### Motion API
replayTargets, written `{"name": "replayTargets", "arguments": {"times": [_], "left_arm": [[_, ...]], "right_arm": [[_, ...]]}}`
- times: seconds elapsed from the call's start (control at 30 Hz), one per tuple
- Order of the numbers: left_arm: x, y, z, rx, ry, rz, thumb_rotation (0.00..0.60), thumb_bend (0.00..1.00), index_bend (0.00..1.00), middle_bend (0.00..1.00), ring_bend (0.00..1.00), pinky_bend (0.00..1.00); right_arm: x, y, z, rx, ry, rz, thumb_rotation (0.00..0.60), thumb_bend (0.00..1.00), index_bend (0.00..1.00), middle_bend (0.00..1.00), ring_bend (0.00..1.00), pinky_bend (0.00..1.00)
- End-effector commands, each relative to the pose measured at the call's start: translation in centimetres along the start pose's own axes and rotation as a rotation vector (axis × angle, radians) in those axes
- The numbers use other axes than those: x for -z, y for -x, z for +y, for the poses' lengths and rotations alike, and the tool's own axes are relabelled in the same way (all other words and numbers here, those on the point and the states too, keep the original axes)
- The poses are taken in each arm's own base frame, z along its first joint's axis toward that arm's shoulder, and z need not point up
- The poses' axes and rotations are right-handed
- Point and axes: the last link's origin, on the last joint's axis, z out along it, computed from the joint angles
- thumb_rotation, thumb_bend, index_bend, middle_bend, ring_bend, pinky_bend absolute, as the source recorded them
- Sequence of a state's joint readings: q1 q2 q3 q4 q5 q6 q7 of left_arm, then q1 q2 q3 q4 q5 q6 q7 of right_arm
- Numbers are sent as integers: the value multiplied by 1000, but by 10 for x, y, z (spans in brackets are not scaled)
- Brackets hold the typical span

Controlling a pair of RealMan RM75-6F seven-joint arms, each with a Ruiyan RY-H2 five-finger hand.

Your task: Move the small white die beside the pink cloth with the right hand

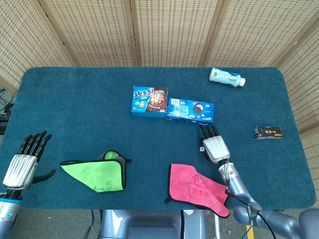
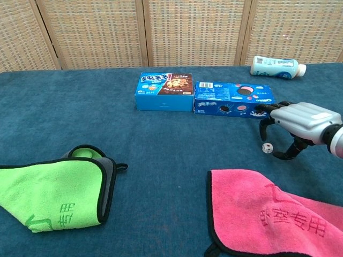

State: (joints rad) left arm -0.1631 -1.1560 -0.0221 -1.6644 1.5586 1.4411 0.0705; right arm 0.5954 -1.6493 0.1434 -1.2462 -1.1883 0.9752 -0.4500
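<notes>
While the die (image 2: 266, 148) lies just beyond the pink cloth (image 2: 270, 217), the right hand (image 2: 298, 121) rests beside it, fingers apart, holding nothing.

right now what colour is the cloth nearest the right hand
Pink, with darker pink characters; the cloth shows best in the chest view.

Probably a robot test room rather than a home — a table (image 1: 75, 99) covered in blue felt, woven cane screens (image 1: 169, 30) closing off the far side, snack boxes (image 2: 163, 92) laid out as props.
</notes>
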Motion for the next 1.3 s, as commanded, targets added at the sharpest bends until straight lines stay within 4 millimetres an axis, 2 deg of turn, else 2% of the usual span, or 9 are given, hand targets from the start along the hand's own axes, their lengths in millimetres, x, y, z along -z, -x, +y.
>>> {"name": "replayTargets", "arguments": {"times": [0.03,1.3], "left_arm": [[0,-1,0,2,-1,3,600,202,0,0,0,0],[0,-2,-1,8,0,7,600,201,0,0,0,0]], "right_arm": [[0,0,-2,-4,-3,1,600,350,414,0,0,0],[-6,4,-5,8,1,-3,600,363,495,0,0,0]]}}
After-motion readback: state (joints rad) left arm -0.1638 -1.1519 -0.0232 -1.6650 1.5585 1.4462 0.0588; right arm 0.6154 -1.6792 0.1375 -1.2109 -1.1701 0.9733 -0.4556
